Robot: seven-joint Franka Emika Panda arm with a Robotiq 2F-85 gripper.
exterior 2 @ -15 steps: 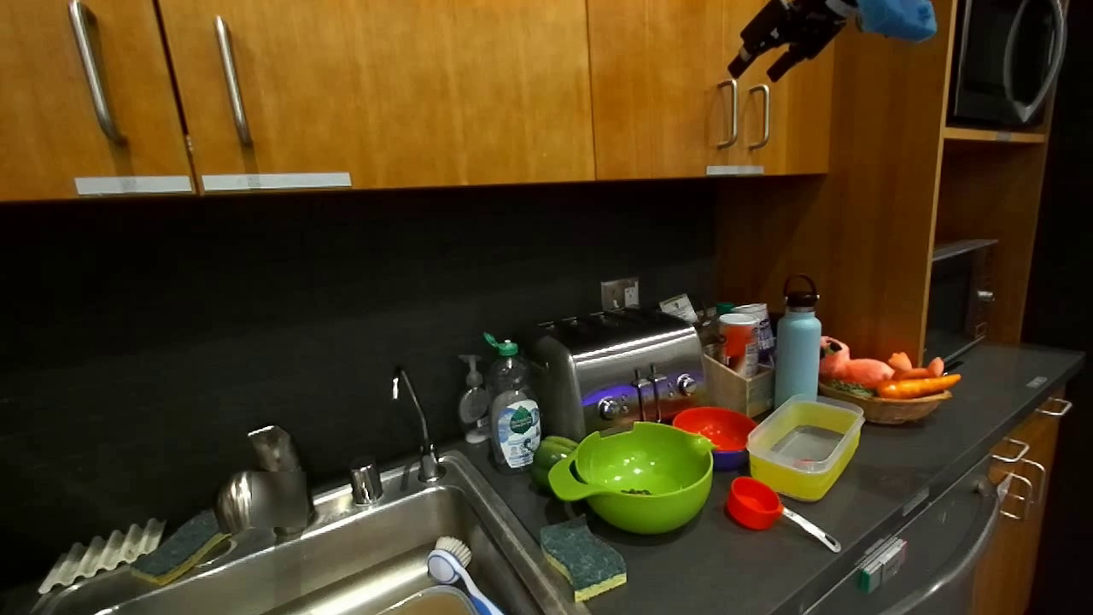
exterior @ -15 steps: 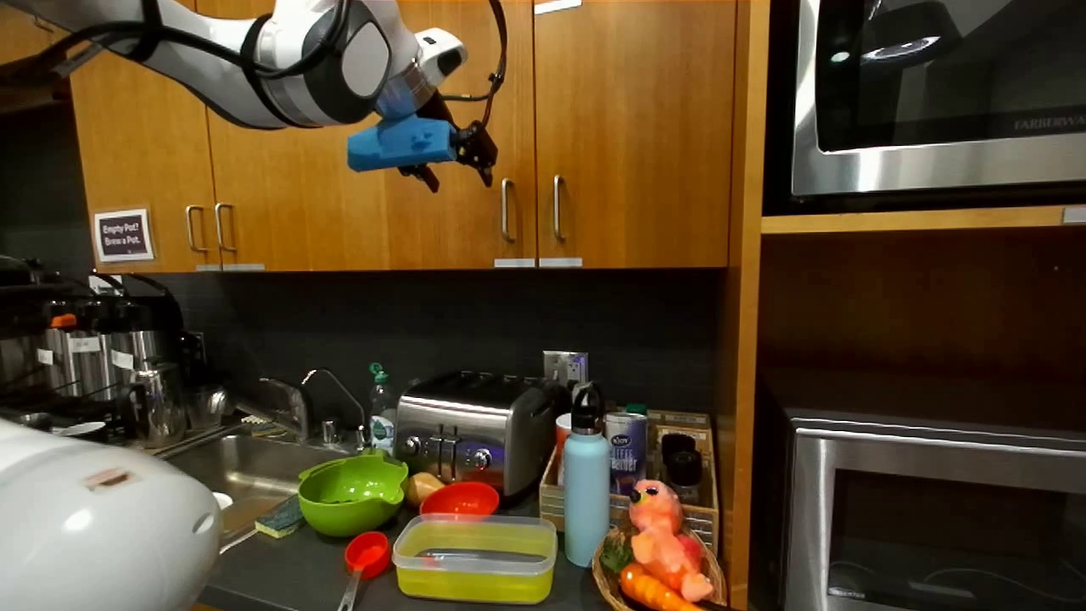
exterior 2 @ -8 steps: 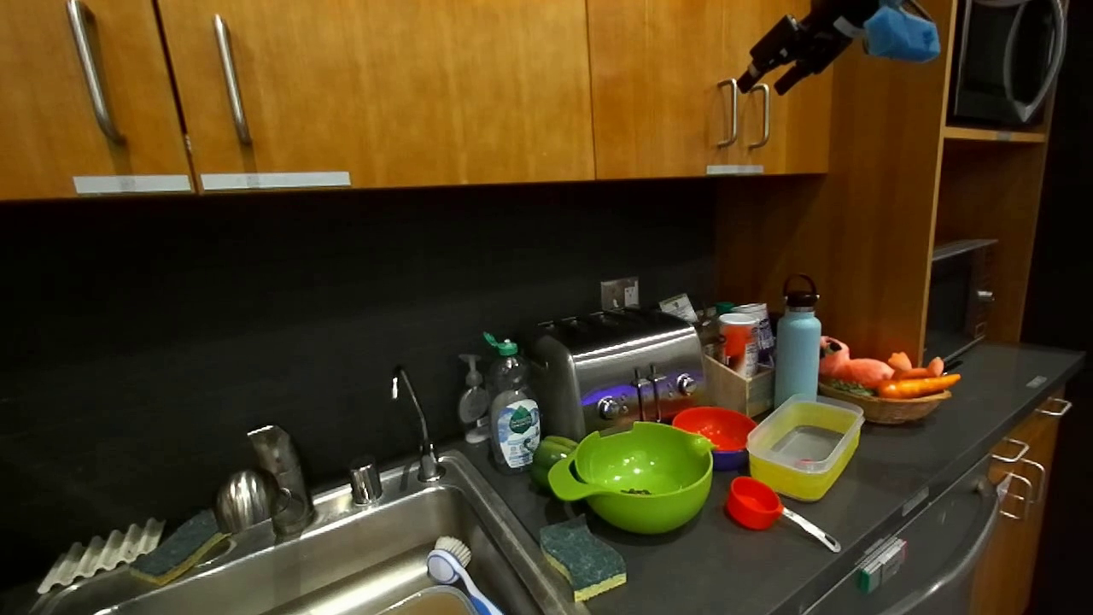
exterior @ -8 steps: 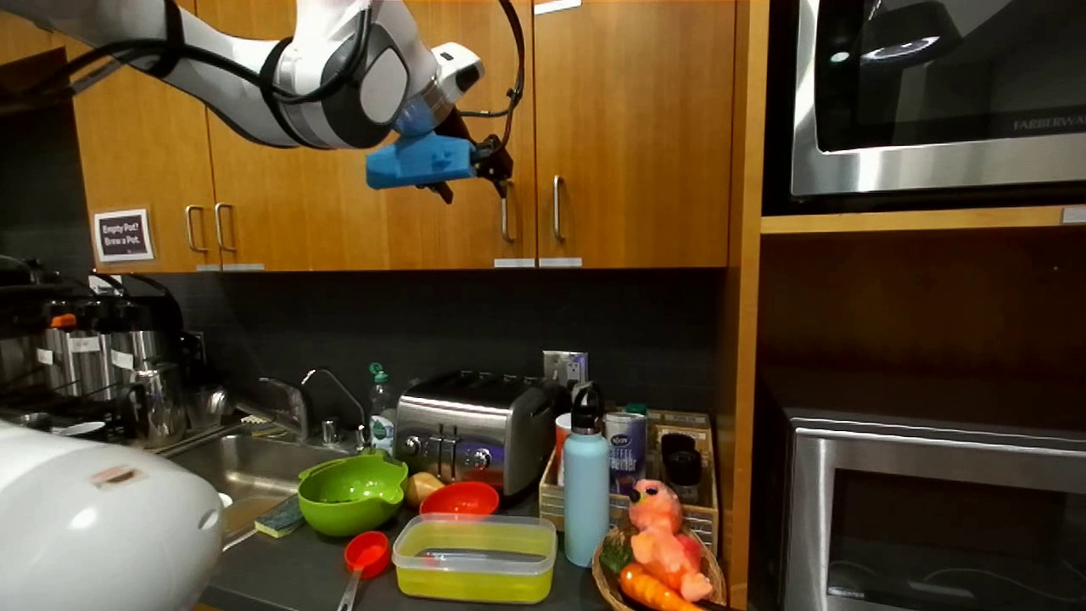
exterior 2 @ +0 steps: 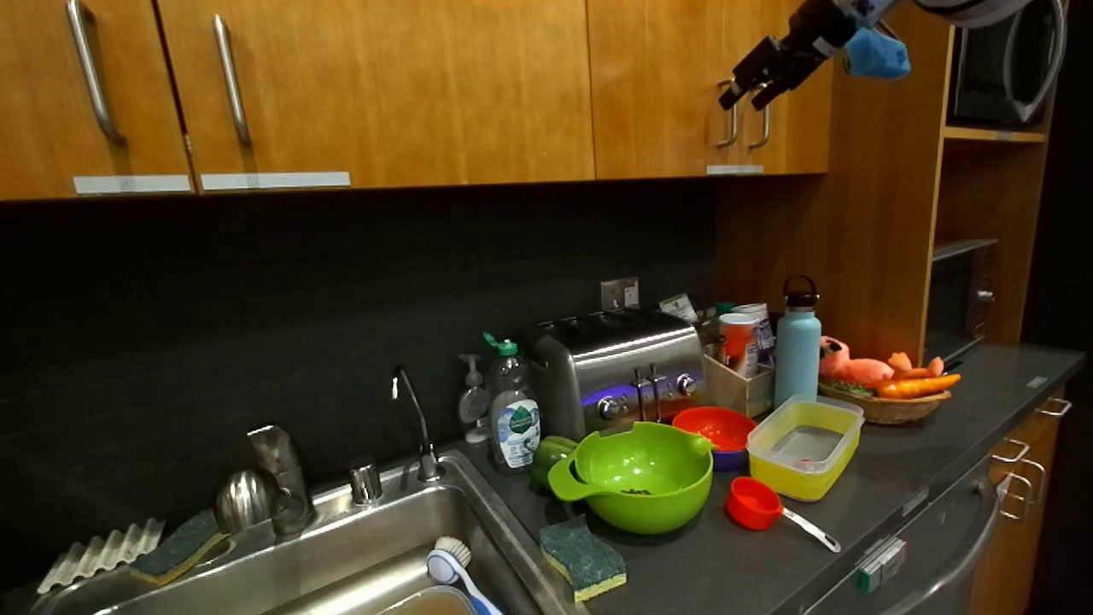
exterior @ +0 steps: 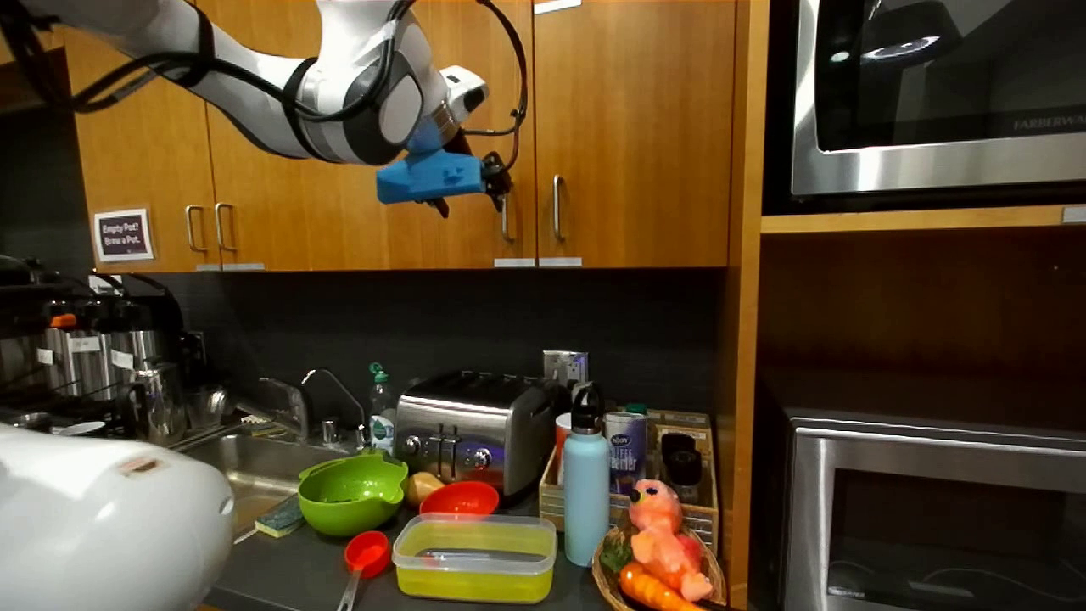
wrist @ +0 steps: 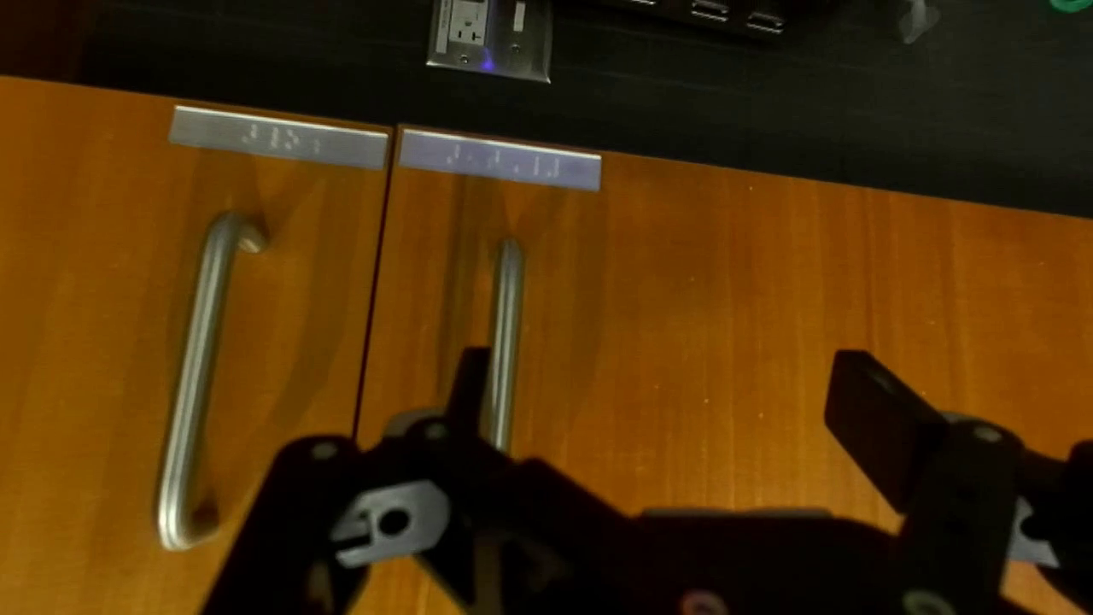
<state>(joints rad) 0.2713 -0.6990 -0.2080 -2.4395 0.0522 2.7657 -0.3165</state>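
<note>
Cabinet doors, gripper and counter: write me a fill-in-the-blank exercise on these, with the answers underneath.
1. The gripper is not shut but ____.
2. The wrist view shows ____ cabinet handles.
3. The bowl standing next to the sink is ____ in colour.
4. The toy bird and the carrot lie in a ____.

Missing words: open; two; green; basket.

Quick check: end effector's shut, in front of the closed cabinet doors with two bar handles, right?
Not shut: the end effector is open, its fingers wide apart in the wrist view. It is in front of the closed cabinet doors with two bar handles.
</note>
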